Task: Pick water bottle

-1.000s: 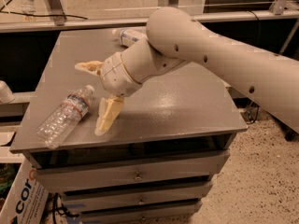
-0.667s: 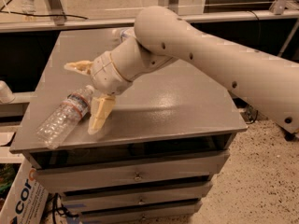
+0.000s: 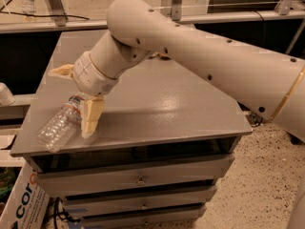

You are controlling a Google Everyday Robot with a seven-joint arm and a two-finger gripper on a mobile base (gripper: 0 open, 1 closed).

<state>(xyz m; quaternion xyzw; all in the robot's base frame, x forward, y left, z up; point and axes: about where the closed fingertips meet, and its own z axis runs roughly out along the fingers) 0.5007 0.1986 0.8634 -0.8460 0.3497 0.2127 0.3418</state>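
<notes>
The water bottle lies on its side near the front left corner of the grey cabinet top. It is clear and ribbed, with a narrow red-edged label band near its upper end. Its cap end is hidden behind my wrist. My gripper is open and set over the bottle's upper end. One cream finger hovers above the cabinet top just right of the bottle, and the other is to its far left. My large cream arm reaches in from the right.
The cabinet has drawers below its top. A cardboard box stands on the floor at the lower left. A metal frame and rail run behind the cabinet. A white object sits at the left edge.
My gripper has moved left across the cabinet top, from beside the bottle to straddling its upper end. The bottle has not moved.
</notes>
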